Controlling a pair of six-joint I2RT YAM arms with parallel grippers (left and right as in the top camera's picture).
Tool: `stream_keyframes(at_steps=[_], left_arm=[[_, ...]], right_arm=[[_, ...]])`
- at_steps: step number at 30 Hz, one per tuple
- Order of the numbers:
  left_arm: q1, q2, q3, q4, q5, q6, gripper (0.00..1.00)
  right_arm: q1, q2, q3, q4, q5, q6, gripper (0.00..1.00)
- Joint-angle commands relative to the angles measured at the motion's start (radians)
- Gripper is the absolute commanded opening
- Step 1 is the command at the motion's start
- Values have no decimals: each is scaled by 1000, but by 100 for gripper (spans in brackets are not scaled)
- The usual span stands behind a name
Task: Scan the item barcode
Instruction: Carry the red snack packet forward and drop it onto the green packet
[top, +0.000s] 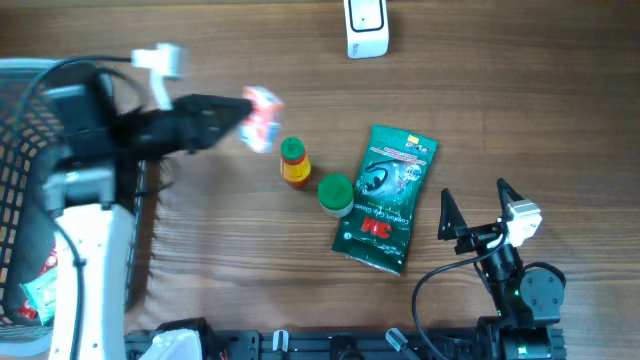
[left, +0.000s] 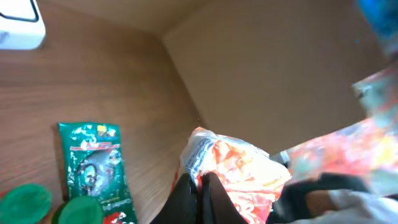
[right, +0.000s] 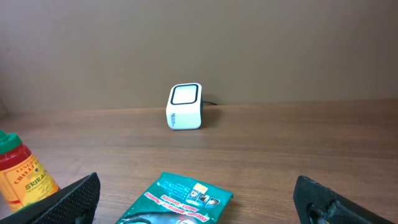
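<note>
Left gripper (top: 238, 118) clamped tight on the orange-white packet (top: 263, 117), just beside the Sriracha bottle (top: 293, 164), well apart from the scanner (top: 366, 28). Right gripper (top: 472, 208) gaped wide, empty, near the green 3M pouch (top: 386, 198).

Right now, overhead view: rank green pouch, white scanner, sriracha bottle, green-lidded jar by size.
1. green pouch
2. white scanner, cropped at top
3. sriracha bottle and green-lidded jar: look alike, unranked
</note>
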Motion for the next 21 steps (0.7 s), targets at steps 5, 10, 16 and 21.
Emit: stream_keyframes(at_steps=[5, 10, 16, 21], left_arm=[[-571, 23, -4, 157, -851, -119, 4], [-813, 183, -4, 297, -1098, -127, 4], [-843, 452, -4, 459, -1098, -311, 4], [-846, 587, -4, 495, -1112, -385, 4]], right_arm=[[3, -4, -1, 5, 10, -11, 100], [3, -4, -1, 5, 10, -11, 99], [3, -4, -1, 5, 10, -11, 100], [3, -4, -1, 5, 10, -11, 100]])
